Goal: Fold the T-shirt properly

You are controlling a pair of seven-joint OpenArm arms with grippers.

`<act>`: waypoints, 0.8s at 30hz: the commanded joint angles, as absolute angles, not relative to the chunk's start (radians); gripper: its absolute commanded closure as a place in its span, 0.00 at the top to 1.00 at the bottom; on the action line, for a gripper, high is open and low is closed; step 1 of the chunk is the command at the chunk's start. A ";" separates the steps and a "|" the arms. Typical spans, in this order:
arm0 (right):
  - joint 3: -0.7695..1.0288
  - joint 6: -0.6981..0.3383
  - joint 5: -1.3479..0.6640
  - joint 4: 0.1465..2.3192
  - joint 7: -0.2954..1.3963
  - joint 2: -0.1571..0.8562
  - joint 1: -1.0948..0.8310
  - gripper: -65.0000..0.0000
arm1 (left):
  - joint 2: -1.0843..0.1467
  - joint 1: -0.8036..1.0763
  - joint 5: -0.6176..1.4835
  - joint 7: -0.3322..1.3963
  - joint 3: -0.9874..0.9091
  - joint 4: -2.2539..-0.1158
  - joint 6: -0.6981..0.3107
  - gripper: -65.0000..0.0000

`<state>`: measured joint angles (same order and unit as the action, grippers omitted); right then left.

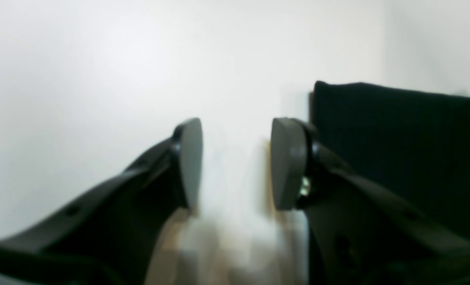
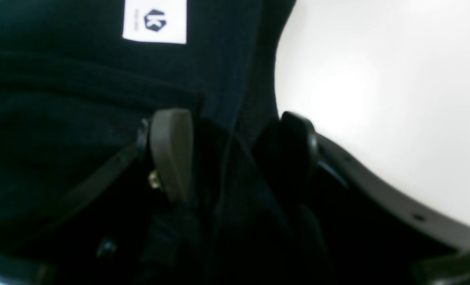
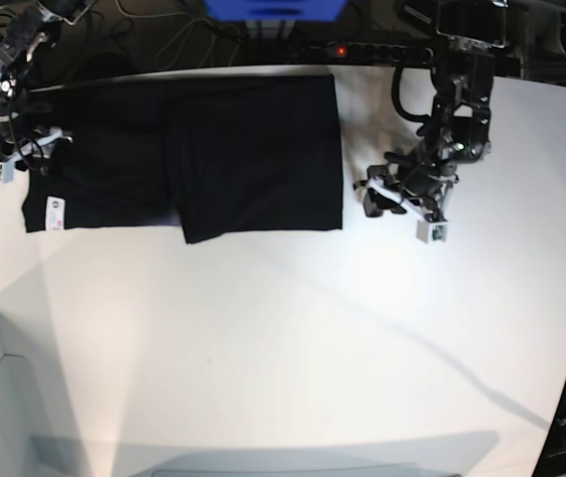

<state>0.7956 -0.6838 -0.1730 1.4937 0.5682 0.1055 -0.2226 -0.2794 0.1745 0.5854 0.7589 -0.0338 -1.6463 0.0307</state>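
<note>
Left wrist view: the left gripper (image 1: 236,162) has its jaws parted with nothing between them, only bare white table (image 1: 100,79) showing in the gap. The T-shirt (image 1: 397,150) lies just to the right of the right pad, its straight edge running beside that finger. Open table extends to the left and ahead.

Right wrist view: the right gripper (image 2: 235,154) has its jaws parted, straddling a raised fold of the black T-shirt (image 2: 80,87); whether the pads press the cloth cannot be told. The white tag (image 2: 155,21) sits above the left pad, a detail unreadable elsewhere. Bare table fills the upper right.

Base view: the T-shirt (image 3: 253,149) lies partly folded at the table's far edge, left of centre, one panel overlapping another. The right gripper (image 3: 10,149) is at the shirt's left end; the left gripper (image 3: 377,197) stands just off the right hem. The whole near half of the table (image 3: 293,348) is open.
</note>
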 commanded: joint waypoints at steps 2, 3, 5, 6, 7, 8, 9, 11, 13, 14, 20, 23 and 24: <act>0.796 -0.698 -0.170 1.497 0.591 0.117 -0.223 0.52 | -0.286 0.170 0.590 0.743 -0.038 -1.661 0.028 0.43; 0.796 -0.698 -0.170 1.497 0.591 0.117 -0.223 0.47 | -0.286 0.170 0.590 0.743 -0.038 -1.661 0.028 0.43; 0.794 -0.698 -0.170 1.497 0.593 0.116 -0.225 0.36 | -0.286 0.170 0.590 0.743 -0.038 -1.661 0.028 0.43; 0.794 -0.698 -0.170 1.497 0.593 0.116 -0.225 0.29 | -0.286 0.171 0.590 0.743 -0.038 -1.661 0.028 0.43; 0.794 -0.698 -0.170 1.497 0.593 0.114 -0.225 0.21 | -0.286 0.171 0.590 0.743 -0.038 -1.661 0.028 0.43; 0.791 -0.698 -0.170 1.497 0.593 0.114 -0.225 0.13 | -0.286 0.171 0.590 0.743 -0.038 -1.659 0.028 0.43; 0.779 -0.698 -0.170 1.497 0.593 0.114 -0.225 0.04 | -0.286 0.171 0.590 0.743 -0.038 -1.659 0.028 0.43; 0.750 -0.698 -0.170 1.498 0.593 0.116 -0.229 0.00 | -0.286 0.171 0.590 0.743 -0.038 -1.658 0.028 0.43; 0.736 -0.698 -0.171 1.504 0.593 0.116 -0.229 0.00 | -0.285 0.171 0.595 0.743 -0.038 -1.639 0.030 0.43; 0.736 -0.698 -0.173 1.508 0.593 0.116 -0.229 0.00 | -0.285 0.171 0.596 0.743 -0.038 -1.629 0.030 0.43; 0.737 -0.698 -0.176 1.655 0.593 0.077 -0.223 0.00 | -0.245 0.171 0.598 0.748 -0.038 -1.583 0.030 0.43; 0.734 -0.698 -0.176 1.755 0.593 0.041 -0.223 0.00 | -0.211 0.171 0.591 0.751 -0.038 -1.570 0.030 0.43; 0.722 -0.698 -0.176 1.782 0.593 0.028 -0.223 0.00 | -0.205 0.171 0.590 0.751 -0.038 -1.569 0.030 0.43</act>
<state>0.7216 -0.6842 -0.1596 1.7683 0.6102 0.0212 -0.2276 -0.2047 0.1680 0.5930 0.7017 -0.0418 -1.5723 0.0250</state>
